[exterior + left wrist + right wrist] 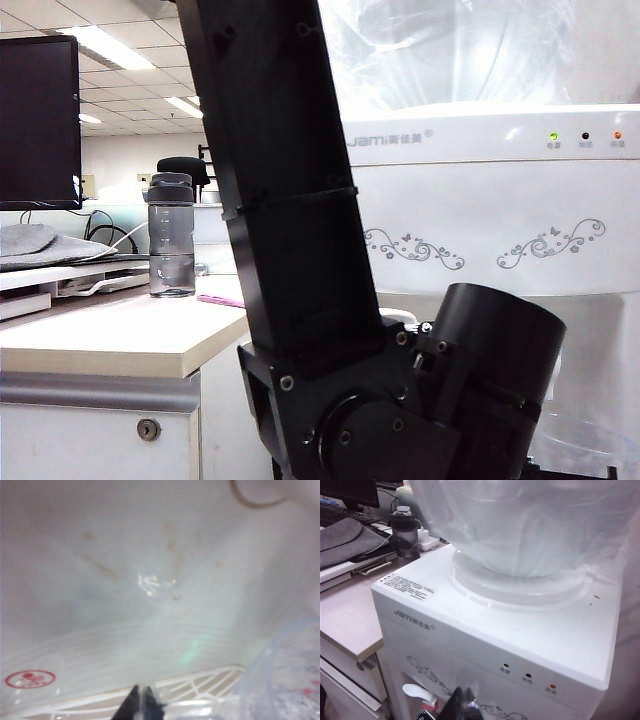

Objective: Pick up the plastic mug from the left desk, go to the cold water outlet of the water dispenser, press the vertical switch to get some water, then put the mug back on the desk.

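Left hand pressed together inside the water dispenser nook beside the plastic mug, right hand pressed together, up high above the dispenser top.

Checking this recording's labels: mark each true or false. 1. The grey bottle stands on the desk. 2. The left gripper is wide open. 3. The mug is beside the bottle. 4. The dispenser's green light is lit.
1. True: the grey bottle stands on the left desk.
2. False: the left gripper is shut.
3. False: the plastic mug is beside the left gripper, inside the water dispenser alcove.
4. True: the green light glows.
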Tool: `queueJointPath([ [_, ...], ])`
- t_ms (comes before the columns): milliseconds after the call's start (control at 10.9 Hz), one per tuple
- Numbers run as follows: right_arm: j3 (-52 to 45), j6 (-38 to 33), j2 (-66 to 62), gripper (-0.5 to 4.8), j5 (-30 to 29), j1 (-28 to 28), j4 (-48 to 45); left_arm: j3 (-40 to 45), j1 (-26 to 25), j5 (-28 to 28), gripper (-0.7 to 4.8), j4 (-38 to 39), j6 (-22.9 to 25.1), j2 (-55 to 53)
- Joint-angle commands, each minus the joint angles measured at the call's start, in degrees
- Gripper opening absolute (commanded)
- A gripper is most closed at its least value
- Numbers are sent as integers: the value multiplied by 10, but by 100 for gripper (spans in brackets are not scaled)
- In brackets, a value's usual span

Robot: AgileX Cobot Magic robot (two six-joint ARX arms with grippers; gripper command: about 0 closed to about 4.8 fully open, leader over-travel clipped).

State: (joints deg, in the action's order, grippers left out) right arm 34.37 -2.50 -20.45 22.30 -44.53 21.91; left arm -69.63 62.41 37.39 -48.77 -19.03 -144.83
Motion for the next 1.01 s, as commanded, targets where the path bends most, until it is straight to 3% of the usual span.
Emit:
queueJointPath([
  [92,2,0,0,-1,-2,0,-7,-3,-7,50,-6,-55,-4,5],
  [1012,2,0,0,-1,-2,0,-7,-3,12,51,-6,-93,21,5],
])
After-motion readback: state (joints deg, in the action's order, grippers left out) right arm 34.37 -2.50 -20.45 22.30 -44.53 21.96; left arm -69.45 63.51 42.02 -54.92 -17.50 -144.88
